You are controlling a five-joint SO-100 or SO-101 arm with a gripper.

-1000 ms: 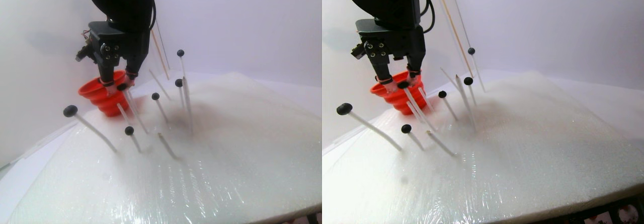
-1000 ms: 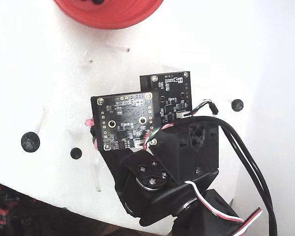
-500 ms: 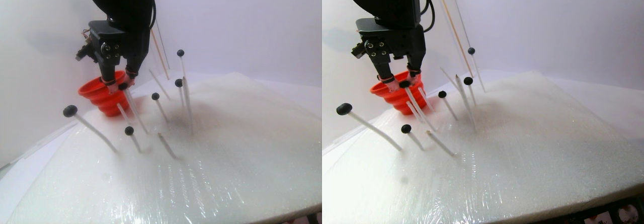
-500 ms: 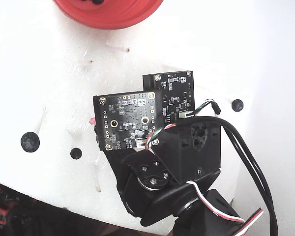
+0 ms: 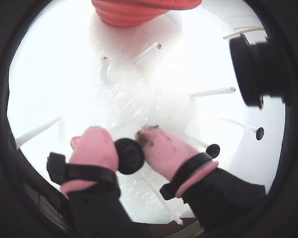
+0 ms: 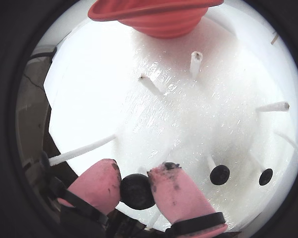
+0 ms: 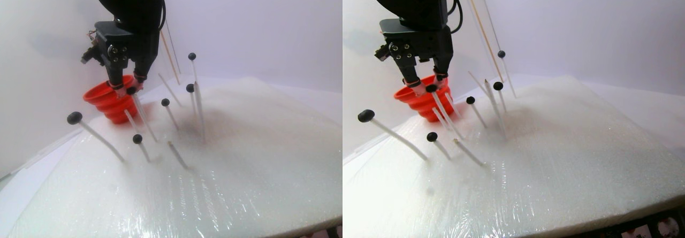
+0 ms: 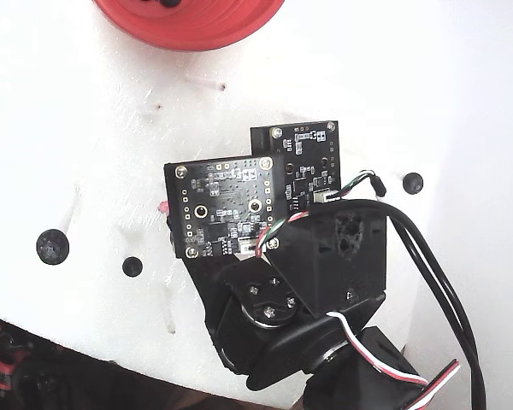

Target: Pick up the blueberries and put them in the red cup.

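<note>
Change: the gripper (image 7: 127, 91) has risen slightly over the past second in the stereo pair view, its held berry (image 7: 130, 91) still at the very tip of its white stalk (image 7: 143, 118). In the fixed view the arm has edged a little to the right.

Grip: pink-padded fingers (image 5: 95, 148) are closed on the held berry from both sides; in both wrist views the dark ball sits squeezed between the pads.

Meaning: judged from these pictures, the pluck is under way and the carry to the red cup has not begun; whether the berry has come free of the stalk cannot be told.

Cup: at the far edge of the white foam pad (image 7: 251, 158), just behind the gripper in the stereo pair view, with dark berries (image 8: 154, 3) already inside.

Remaining blueberries (image 7: 75, 117): several on stalks around the gripper, nearer the camera than the cup.

Wrist views only: pad contact on the held berry (image 6: 137, 191), and smudges on the pink tips.

Fixed view only: the cup's contents; the arm's circuit boards (image 8: 226, 207) hide the grip.
</note>
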